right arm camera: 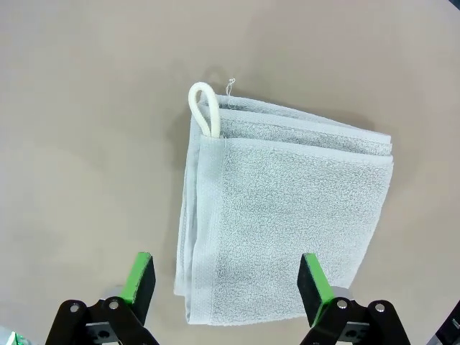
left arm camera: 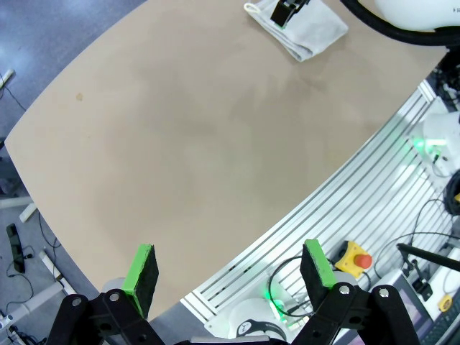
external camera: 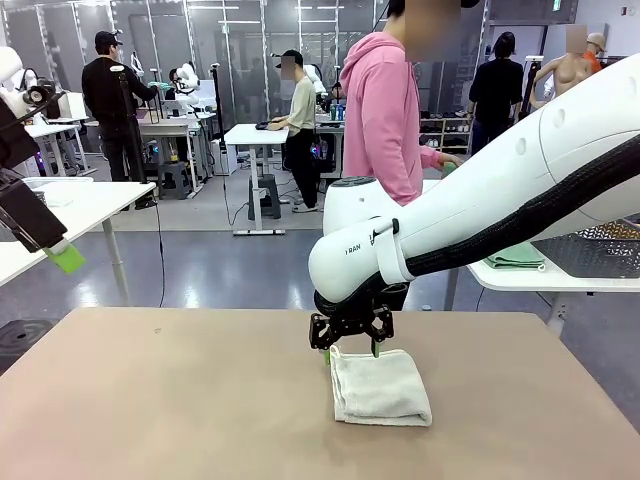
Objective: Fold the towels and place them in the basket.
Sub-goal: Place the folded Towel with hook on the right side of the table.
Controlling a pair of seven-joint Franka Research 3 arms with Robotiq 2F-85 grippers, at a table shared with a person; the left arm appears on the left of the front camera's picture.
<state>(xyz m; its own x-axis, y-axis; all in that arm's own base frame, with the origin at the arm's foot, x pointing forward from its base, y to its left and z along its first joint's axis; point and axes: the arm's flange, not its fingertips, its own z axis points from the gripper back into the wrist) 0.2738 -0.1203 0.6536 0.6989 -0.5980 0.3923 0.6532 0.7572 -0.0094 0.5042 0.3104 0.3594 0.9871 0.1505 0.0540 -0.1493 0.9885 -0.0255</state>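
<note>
A pale folded towel point(external camera: 380, 388) lies on the tan table, right of centre. My right gripper point(external camera: 350, 338) hangs open just above the towel's far edge, not touching it. In the right wrist view the towel point(right arm camera: 280, 215) shows stacked layers and a white hanging loop point(right arm camera: 205, 108) at one corner, and my right gripper point(right arm camera: 226, 284) straddles its near end with both green pads wide apart. My left gripper point(external camera: 60, 250) is raised at the far left, open and holding nothing. In its own wrist view, my left gripper point(left arm camera: 230, 272) looks down over the table's edge, with the towel point(left arm camera: 305, 29) far off. The wire basket point(external camera: 590, 255) stands on a white side table at the right.
A person in a pink hoodie point(external camera: 385, 110) stands beyond the table's far edge. Green cloths point(external camera: 517, 257) lie beside the basket. An aluminium rail base point(left arm camera: 345, 194) with a red stop button point(left arm camera: 357, 259) runs along the table's near side. The tan table point(external camera: 170, 400) is bare on the left.
</note>
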